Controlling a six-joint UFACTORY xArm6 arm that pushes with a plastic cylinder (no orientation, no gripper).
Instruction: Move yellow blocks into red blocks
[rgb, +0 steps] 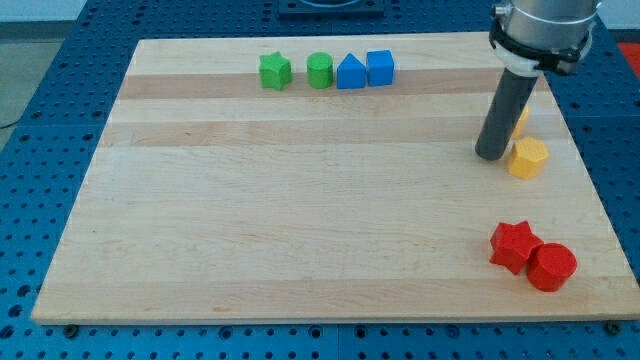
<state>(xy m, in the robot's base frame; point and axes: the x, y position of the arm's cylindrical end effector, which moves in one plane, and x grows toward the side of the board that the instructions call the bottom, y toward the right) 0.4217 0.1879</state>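
My tip (492, 156) rests on the board at the view's right, just left of a yellow hexagonal block (528, 158) and close to touching it. A second yellow block (521, 120) sits just above that one, mostly hidden behind my rod, so its shape is unclear. A red star block (514, 246) and a red cylinder (551, 267) sit touching each other at the view's lower right, well below the yellow blocks.
A row at the view's top holds a green star block (275, 71), a green cylinder (319, 71), a blue pentagon-like block (350, 72) and a blue cube (380, 67). The wooden board (300, 200) lies on a blue perforated table; its right edge is near the yellow blocks.
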